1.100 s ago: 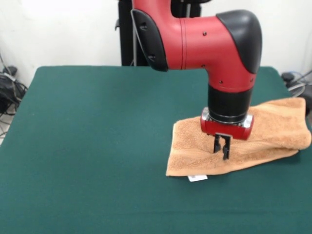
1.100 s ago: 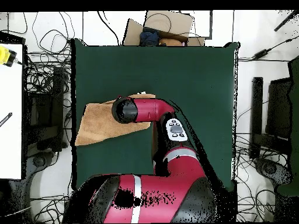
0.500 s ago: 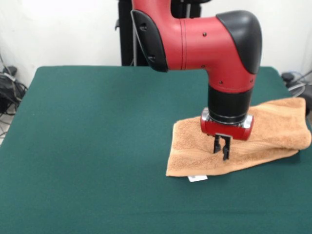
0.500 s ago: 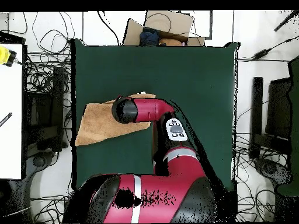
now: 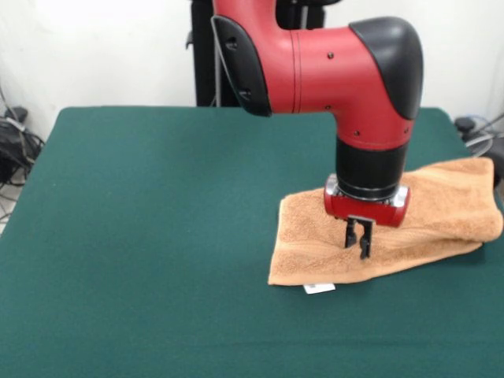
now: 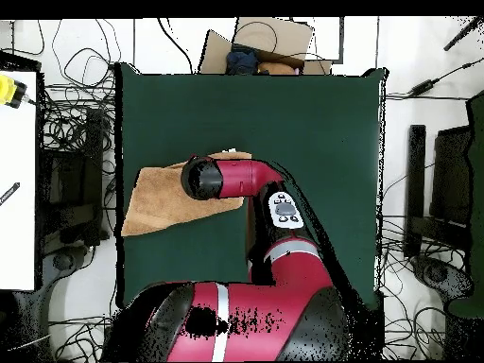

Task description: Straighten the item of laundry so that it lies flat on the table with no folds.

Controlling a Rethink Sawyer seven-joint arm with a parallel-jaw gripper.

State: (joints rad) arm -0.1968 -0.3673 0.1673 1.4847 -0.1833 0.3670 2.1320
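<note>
Basically nothing has changed: our gripper (image 5: 359, 236), fingers together and holding nothing, still hovers over the folded towel (image 5: 315, 248) at the table's (image 5: 157, 236) 3 o'clock; no progress.

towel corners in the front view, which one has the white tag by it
The towel's near-left corner, lower left of the claw; the white tag pokes out beneath that edge.

Tan towel (image 5: 409, 216) lies apparently folded at table (image 5: 157, 236) edge.
</note>
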